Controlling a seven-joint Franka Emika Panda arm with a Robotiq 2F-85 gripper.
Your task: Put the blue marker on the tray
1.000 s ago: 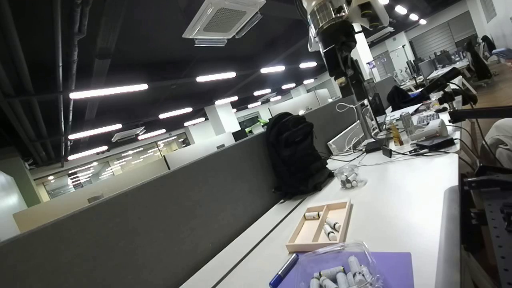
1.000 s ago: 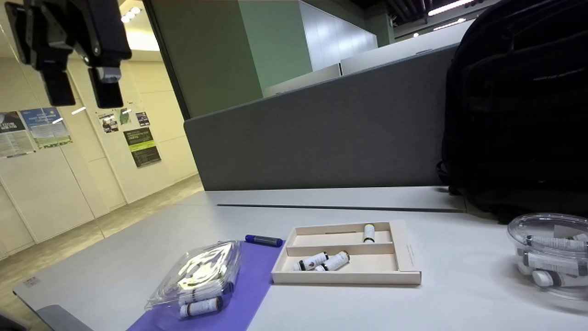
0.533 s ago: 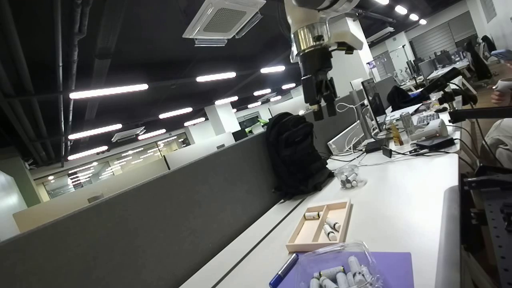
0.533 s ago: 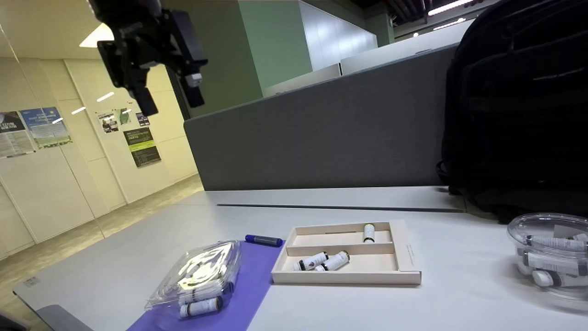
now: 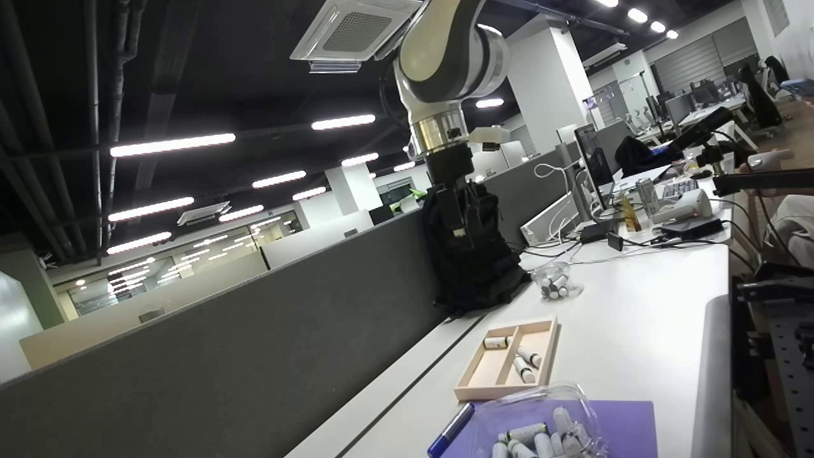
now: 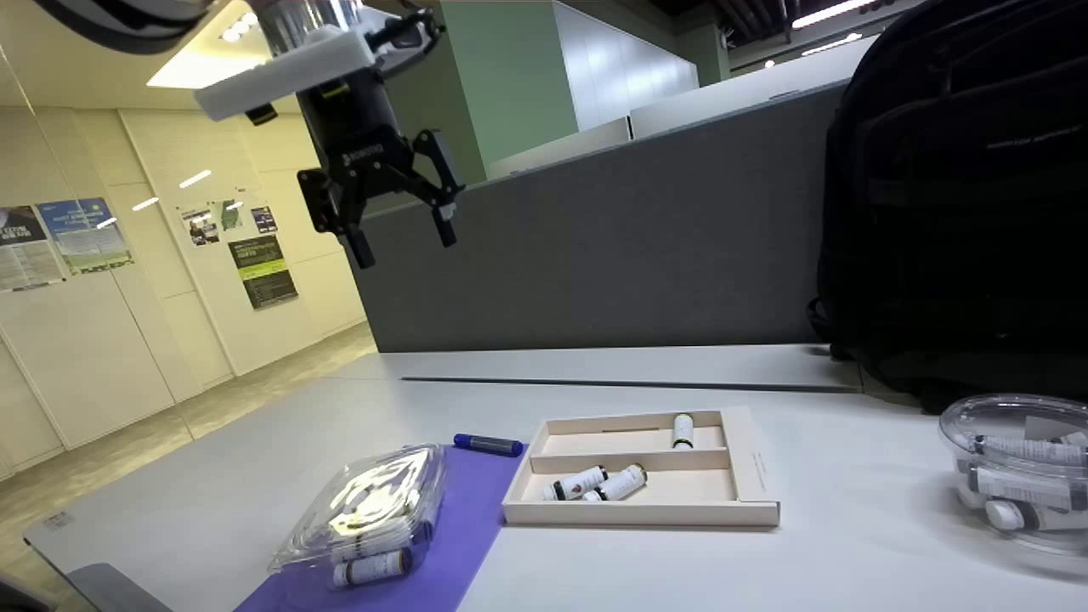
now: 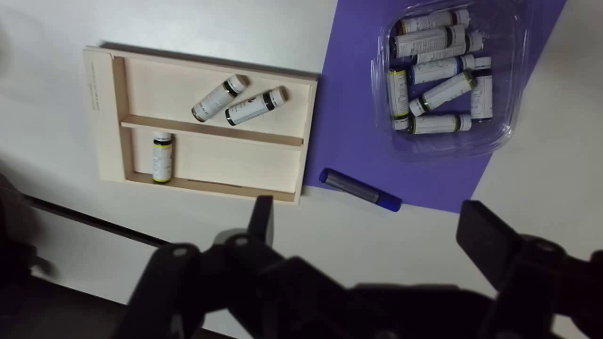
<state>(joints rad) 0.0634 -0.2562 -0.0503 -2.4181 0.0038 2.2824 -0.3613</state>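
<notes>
The blue marker (image 7: 353,186) lies flat across the edge of a purple sheet, next to a corner of the tray; it also shows in both exterior views (image 5: 451,430) (image 6: 488,444). The light-wood tray (image 7: 101,117) has a divider making two compartments; its front wall shows in an exterior view (image 6: 637,514). Two small white bottles lie in one compartment and one in the other. My gripper (image 6: 405,245) is open and empty, high above the table. In the wrist view its fingers (image 7: 367,207) stand wide apart, with the marker seen beyond and between them.
A clear plastic box of bottles (image 7: 440,146) sits on the purple sheet (image 7: 348,94) beside the marker. A round clear tub of bottles (image 6: 1020,510) stands past the tray. A black backpack (image 6: 952,212) leans against the grey partition (image 6: 595,255) behind the table.
My gripper has come down and moved across, leftward in one exterior view and rightward in the other, staying open. The marker, tray and bottles have not moved.
</notes>
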